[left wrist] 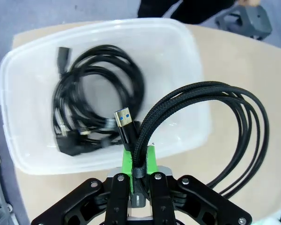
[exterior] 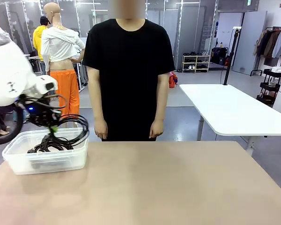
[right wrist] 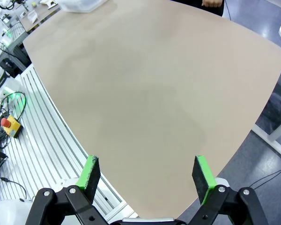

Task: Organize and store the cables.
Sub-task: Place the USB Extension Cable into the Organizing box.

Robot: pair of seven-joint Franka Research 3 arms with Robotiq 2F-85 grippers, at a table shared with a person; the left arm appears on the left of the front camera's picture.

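Black braided cable (left wrist: 210, 126), coiled, hangs pinched in the left gripper (left wrist: 139, 161), whose jaws are clamped tight on the bundle beside its USB plug (left wrist: 123, 123). The loops trail out past the rim of the clear plastic bin (left wrist: 187, 42), which sits directly below and already holds 1 tangle of coiled cables (left wrist: 96, 101). The right gripper (right wrist: 147, 176) hovers over bare bench (right wrist: 150, 84), jaws spread wide and holding nothing, well apart from the bin.
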